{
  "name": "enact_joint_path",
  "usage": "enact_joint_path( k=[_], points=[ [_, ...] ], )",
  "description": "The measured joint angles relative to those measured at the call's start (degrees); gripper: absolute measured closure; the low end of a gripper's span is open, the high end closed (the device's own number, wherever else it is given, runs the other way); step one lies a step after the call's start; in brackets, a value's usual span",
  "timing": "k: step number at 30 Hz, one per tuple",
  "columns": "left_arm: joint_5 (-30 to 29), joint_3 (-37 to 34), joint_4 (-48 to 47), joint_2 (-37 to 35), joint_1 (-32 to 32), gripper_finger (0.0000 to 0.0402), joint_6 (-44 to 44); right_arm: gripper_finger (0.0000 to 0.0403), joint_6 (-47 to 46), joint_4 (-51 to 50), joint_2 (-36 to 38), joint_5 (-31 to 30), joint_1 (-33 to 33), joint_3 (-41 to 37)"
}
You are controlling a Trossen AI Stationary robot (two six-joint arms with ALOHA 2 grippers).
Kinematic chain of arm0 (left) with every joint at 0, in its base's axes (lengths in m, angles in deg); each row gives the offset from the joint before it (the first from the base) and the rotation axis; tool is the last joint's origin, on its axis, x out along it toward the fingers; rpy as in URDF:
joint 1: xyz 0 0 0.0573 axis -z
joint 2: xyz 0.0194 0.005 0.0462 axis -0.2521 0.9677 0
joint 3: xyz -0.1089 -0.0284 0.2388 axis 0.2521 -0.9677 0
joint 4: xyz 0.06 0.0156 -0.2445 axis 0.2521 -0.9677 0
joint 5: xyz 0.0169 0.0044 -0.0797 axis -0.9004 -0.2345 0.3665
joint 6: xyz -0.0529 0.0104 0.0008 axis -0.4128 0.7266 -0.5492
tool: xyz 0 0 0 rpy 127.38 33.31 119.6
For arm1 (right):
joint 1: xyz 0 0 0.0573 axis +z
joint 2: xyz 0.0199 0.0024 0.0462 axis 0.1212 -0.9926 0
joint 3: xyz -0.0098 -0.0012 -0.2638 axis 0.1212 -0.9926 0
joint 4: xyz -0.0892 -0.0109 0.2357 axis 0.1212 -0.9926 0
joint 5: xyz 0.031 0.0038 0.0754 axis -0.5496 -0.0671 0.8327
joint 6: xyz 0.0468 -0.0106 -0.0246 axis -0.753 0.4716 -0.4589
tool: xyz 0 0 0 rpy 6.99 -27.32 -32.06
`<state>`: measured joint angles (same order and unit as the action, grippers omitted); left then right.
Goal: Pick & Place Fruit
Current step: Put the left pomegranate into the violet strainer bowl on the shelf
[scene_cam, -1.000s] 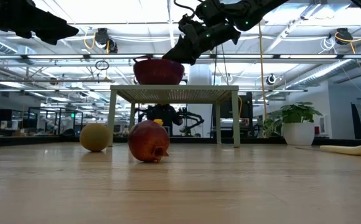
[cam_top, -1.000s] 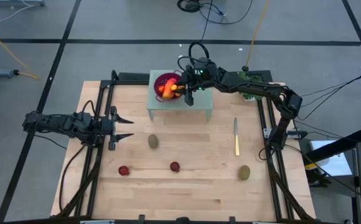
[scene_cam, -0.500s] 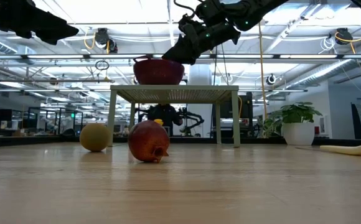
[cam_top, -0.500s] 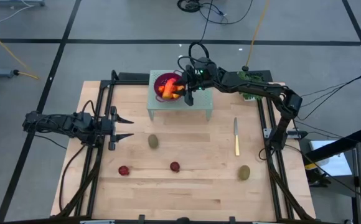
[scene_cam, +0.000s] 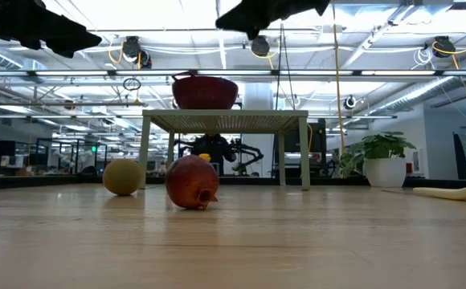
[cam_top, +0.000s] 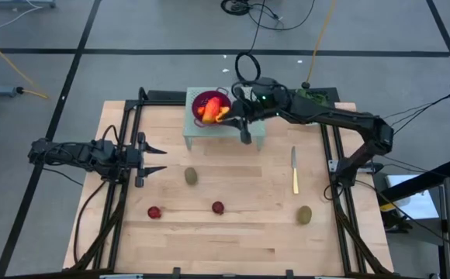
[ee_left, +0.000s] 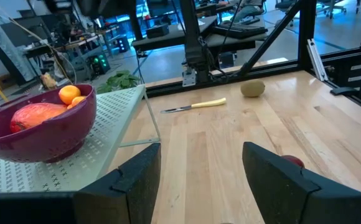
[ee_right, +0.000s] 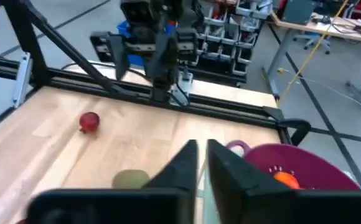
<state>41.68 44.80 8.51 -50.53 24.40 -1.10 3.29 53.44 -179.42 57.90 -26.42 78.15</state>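
The purple mesh bowl (cam_top: 209,107) stands on a pale green mesh stand (cam_top: 252,138) at the table's far side. In it lie the red-orange oblong fruit (ee_left: 36,116) and tiny orange ones (ee_left: 70,93). On the table rest two brown-green ovals (cam_top: 192,177) (cam_top: 305,215) and two dark red balls (cam_top: 154,211) (cam_top: 218,208). My right gripper (cam_top: 245,133) hangs high beside the bowl's right rim, over the stand, shut and holding nothing (ee_right: 202,163). My left gripper (cam_top: 155,159) waits open at the table's left side (ee_left: 199,180).
A yellow-handled knife (cam_top: 294,171) lies on the right half of the table, pointing near to far. Black frame rails run along the left and right edges. In the low view a dark red ball (scene_cam: 191,182) and an oval (scene_cam: 124,177) sit before the stand (scene_cam: 225,120).
My right gripper has risen from just above the bowl and drawn back toward the table's right and near side, leaving the top of the low view. The fruit in the bowl has stayed put.
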Motion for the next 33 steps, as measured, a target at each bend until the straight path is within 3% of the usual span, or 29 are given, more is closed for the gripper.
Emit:
enact_joint_path(
  k=[3, 7, 13, 26, 33],
  points=[
    [0.00, 0.00, 0.00, 0.00, 0.00, 0.0174, 0.00, 0.0395, -0.77, -1.83, 1.25, -3.08, 2.45, 0.02],
    [0.00, 0.00, 0.04, 0.00, 0.00, 0.0174, 0.00, 0.0389, -2.61, -2.90, 2.35, -14.85, 7.33, -0.02],
    [0.05, 0.00, 0.17, 0.00, 0.00, 0.0174, -0.45, 0.0400, -6.06, -5.01, 3.47, -22.20, 14.56, 0.00],
    [1.92, 0.00, 3.04, 0.00, 0.00, 0.0174, -20.27, 0.0402, -22.00, -2.67, 3.28, -38.84, 30.21, -5.64],
    [12.91, 0.00, 6.92, 0.07, -0.02, 0.0174, -16.50, 0.0402, -23.56, 5.86, 4.53, -41.93, 35.93, -12.89]
  ],
)
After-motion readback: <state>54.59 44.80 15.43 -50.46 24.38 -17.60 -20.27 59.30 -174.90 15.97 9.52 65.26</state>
